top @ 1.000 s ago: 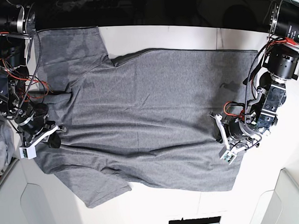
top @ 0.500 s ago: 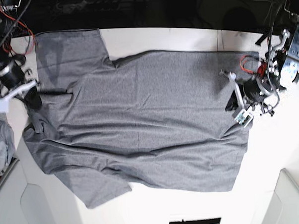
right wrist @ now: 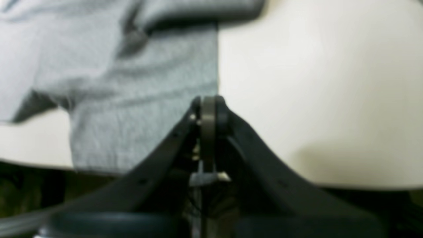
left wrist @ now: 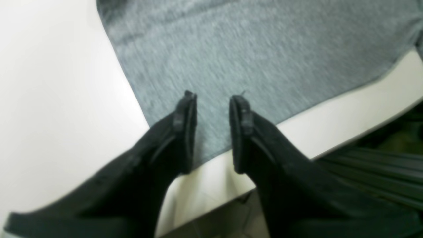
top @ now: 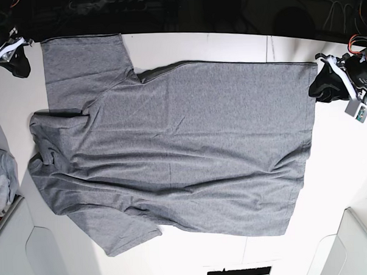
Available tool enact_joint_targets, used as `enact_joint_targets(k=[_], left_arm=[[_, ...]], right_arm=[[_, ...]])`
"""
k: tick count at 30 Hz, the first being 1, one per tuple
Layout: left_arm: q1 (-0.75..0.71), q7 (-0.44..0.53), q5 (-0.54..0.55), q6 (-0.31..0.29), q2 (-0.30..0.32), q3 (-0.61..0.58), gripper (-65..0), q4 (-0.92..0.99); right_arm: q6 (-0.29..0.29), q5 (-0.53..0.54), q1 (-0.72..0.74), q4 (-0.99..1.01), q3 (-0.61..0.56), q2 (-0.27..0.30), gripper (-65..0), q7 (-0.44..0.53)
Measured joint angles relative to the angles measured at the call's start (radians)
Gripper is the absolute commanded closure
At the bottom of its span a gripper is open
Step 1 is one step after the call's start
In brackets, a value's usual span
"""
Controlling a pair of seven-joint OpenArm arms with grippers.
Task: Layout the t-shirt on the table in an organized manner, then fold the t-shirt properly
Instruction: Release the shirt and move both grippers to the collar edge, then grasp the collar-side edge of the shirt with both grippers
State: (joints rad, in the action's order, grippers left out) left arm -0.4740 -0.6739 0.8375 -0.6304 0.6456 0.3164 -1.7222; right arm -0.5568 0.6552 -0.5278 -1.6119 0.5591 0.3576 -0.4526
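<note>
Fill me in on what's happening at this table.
A two-armed robot is laying out a large dark-grey heather t-shirt on the white table. The shirt lies spread nearly flat, unfolded, with wrinkles near the collar. The left gripper hovers open over a hem corner; the right gripper is shut and empty by the sleeve at the table's edge.

From my overhead view the light is bright and even, washing the white table (top: 186, 49) almost featureless while the edge beyond it falls to black. Both wrist views are soft and smeared, the shirt (left wrist: 264, 53) weave blurred into streaks. A dim shadow sits on the table in the right wrist view.
</note>
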Motion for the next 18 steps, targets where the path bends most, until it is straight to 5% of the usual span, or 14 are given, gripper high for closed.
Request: enact_joint_targets(k=[6, 18], left_arm=[[-0.077, 0.002, 0.001, -0.004, -0.003, 0.013, -31.8, 0.000], [-0.079, 0.013, -0.017, -0.005, -0.025, 0.014, -32.1, 0.000]], right_arm=[[0.011, -0.086, -0.046, 0.000, 0.000, 0.034, -28.2, 0.001], [0.006, -0.051, 0.040, 0.203, 0.000, 0.093, -37.8, -0.029]])
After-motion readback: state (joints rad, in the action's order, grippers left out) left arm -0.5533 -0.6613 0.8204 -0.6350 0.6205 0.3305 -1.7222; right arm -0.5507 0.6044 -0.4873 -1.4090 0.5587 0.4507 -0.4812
